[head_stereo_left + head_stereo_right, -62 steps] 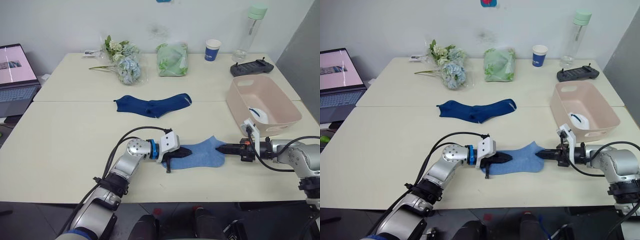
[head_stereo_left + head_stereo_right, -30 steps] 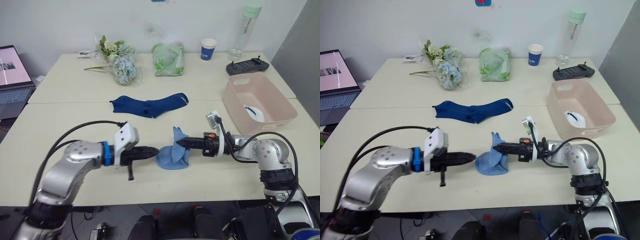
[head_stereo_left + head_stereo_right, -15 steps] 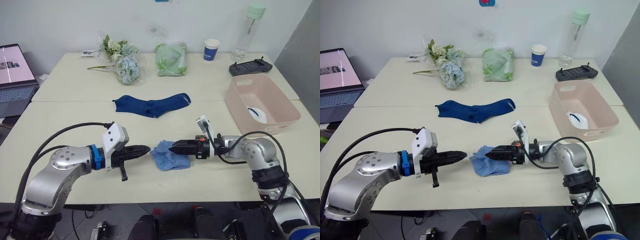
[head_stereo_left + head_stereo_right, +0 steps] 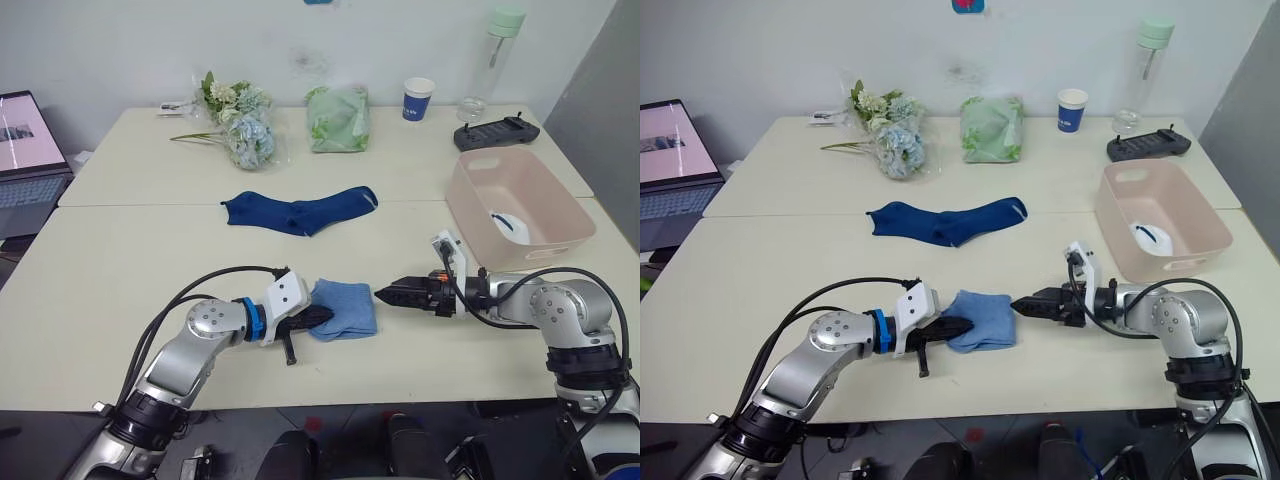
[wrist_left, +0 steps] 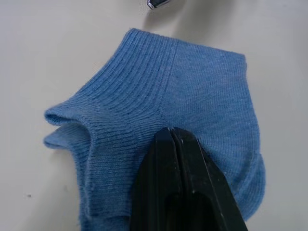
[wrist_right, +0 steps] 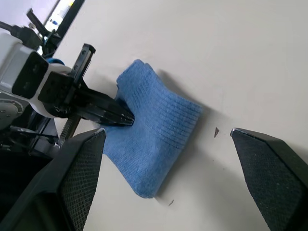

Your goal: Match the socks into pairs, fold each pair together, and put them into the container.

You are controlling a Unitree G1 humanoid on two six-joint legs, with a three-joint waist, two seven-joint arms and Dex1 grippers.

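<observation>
The folded light blue pair (image 4: 345,309) lies on the near table (image 4: 120,270), doubled over into a short, squarish bundle, and we judge the folding of this pair done or nearly so. Our left gripper (image 4: 318,317) rests its tip on the bundle's left side, fingers (image 5: 173,159) pressed together on top of the cloth rather than pinching it. Our right gripper (image 4: 385,293) sits just to the right of the bundle, apart from it, with its fingers (image 6: 82,178) spread wide in the right wrist view. The bundle's longer side runs roughly left to right, with the ribbed cuffs toward the far left corner and the fold on the right. Farther off, the dark navy socks (image 4: 300,211) lie stretched across the middle of the table, long axis left to right, overlapping and not yet folded. The container (image 4: 480,205) stands at the far right with something white (image 4: 510,227) inside, likely the white pair. As we see it, the blue pair has yet to go in the container, and the navy pair is wholly left.
</observation>
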